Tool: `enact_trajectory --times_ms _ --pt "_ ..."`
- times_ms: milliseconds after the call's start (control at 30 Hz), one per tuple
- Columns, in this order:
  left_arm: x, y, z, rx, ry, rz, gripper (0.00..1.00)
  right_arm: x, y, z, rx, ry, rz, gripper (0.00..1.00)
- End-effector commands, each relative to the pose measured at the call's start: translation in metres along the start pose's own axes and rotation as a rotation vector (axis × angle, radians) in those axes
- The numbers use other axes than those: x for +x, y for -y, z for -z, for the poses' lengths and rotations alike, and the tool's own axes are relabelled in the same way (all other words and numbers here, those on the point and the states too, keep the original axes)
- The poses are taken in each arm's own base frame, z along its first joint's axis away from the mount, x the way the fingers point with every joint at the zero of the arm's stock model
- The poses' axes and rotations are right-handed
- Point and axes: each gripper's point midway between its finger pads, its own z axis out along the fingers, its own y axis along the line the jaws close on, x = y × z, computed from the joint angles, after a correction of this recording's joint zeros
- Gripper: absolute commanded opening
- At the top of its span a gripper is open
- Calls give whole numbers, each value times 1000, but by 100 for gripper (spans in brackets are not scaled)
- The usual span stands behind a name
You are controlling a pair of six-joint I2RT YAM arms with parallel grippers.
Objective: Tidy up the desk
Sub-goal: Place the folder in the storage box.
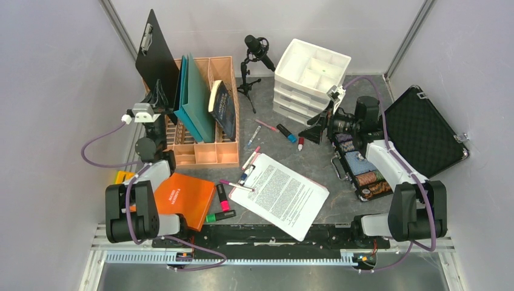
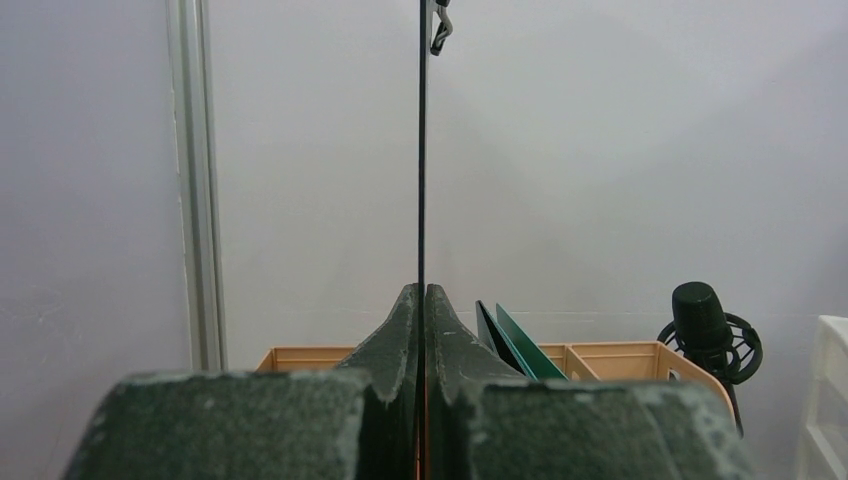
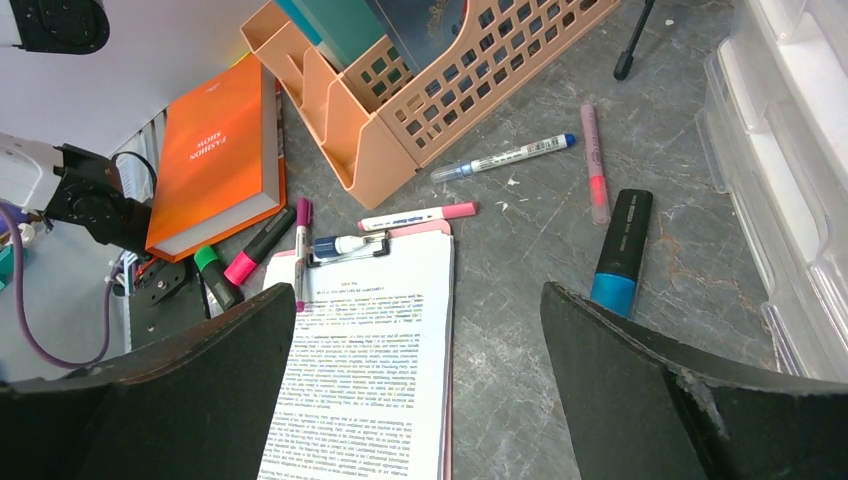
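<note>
- The left gripper (image 2: pixel 421 292) is clamped shut on the lower edge of a black clipboard (image 1: pixel 156 54). It holds the board upright, probably so that it can go edge-first into a slot (the left wrist view shows it only as a thin dark line rising from between the closed fingers).
- The board stands over the rear left part of the peach organizer (image 1: pixel 209 130), beside the teal folders (image 1: pixel 197 100) filed upright there. That makes the organizer the likely home for flat things. Whether the board's bottom edge is inside a slot cannot be told.
- The right gripper (image 3: pixel 418 300) hovers with its jaws wide apart and holds nothing. It is well above the desk (image 1: pixel 312 159), in front of the white drawer unit (image 1: pixel 312 76). A blue highlighter (image 3: pixel 620 250) lies near it, so that looks like a reasonable next pick.
- The desk, dark grey stone with pale veins, lies under everything and carries plenty of loose items. There is a printed sheet (image 1: pixel 282 194) near the front and an orange book (image 1: pixel 182 197) at front left. A pink highlighter (image 1: pixel 222 197) and a green highlighter (image 1: pixel 220 215) lie just beside the book. By this, the tidying looks far from finished.
</note>
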Motion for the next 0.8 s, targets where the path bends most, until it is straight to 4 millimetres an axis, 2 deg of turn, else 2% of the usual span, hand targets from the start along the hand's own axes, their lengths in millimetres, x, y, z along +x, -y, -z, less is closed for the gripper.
enact_trajectory --times_ms 0,100,333,600,767 --pt "27 10 31 65 -86 -48 2 -1 6 0 7 3 23 98" --pt "23 13 39 80 -90 -62 2 0 7 -1 4 1 18 98" --pt "34 7 51 59 -139 -31 2 0 5 -1 0 0 15 98" --pt "33 -7 40 8 -158 61 2 0 3 0 -3 0 22 98" --pt "25 -18 24 -33 -147 119 2 1 4 -1 -8 -4 14 98"
